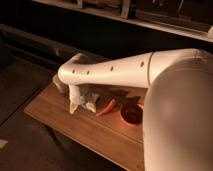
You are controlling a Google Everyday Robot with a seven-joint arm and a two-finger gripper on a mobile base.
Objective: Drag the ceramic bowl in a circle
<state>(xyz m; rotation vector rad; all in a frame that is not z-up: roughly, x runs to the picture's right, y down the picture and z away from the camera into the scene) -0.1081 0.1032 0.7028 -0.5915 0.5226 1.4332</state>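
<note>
Well, the single camera view looks down along the robot's white arm (pixel 115 70). The arm reaches from the right foreground toward the left and bends downward at its far end. The robot's pale rounded body (pixel 180 120) fills the right side and hides the right end of the wooden bench (pixel 50 112).

The hand (pixel 82 106) hangs low over the left half of the bench with its fingers pointing down. They are spread wide and nothing is gripped between them. Whether the tips touch the wood cannot be told.

The ceramic bowl (pixel 131 115) sits upright on the bench to the right of the hand, red-orange, apart from the fingers. Its right edge is cut off by the robot's body. A slim orange carrot-shaped thing (pixel 107 107) lies slantwise on the wood between the hand and the bowl, near both. Whether it touches the bowl cannot be told.

Behind the bench is dark, with a pale shelf edge (pixel 165 25) running across the top. The floor (pixel 20 145) in front is dark too.
</note>
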